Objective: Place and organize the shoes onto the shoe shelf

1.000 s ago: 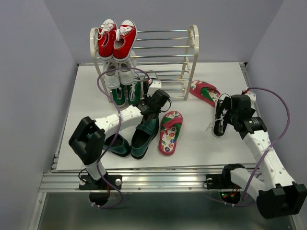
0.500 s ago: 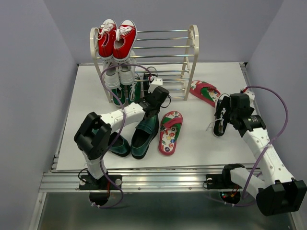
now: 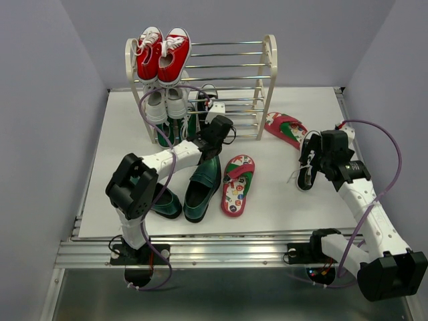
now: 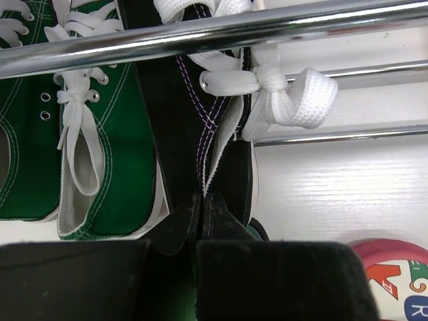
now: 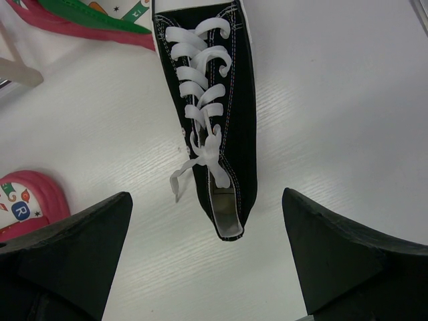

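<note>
One letter, R, on flip-flop (image 5: 23,200); left hand (image 4: 202,217) grips black sneaker (image 4: 167,120).

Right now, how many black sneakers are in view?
2. One black sneaker is pinched at the heel by the left gripper, at the lower rods of the shoe shelf. The other lies on the table under the open right gripper. Others could be hidden.
</note>
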Motion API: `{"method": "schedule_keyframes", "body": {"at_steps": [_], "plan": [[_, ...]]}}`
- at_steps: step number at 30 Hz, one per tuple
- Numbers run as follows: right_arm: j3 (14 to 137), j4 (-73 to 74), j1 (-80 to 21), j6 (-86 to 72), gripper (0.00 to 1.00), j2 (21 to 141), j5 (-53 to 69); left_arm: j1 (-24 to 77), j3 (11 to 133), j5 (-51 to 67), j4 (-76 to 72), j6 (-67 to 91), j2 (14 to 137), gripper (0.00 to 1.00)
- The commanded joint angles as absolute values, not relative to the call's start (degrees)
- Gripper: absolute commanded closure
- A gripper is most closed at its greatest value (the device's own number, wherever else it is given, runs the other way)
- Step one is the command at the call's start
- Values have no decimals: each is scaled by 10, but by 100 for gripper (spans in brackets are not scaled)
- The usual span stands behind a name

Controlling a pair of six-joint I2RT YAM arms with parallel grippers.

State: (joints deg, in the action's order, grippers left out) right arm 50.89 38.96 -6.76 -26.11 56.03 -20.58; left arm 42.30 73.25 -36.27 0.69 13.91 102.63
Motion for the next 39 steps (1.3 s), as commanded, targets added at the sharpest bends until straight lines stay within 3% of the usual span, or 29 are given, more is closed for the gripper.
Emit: {"method": "schedule_keyframes", "body": {"at_steps": [1,19,39], "plan": [[530,367,-67,-251,0,558,-215,416,775,-401,-76,121,1015,100],[529,366,-67,-249,0,563,-225,397,762,-366,-137,83,1039,100],[522,365,-67,-249,0,554,-226,390,756,-329,-88,103,1040,100]]}}
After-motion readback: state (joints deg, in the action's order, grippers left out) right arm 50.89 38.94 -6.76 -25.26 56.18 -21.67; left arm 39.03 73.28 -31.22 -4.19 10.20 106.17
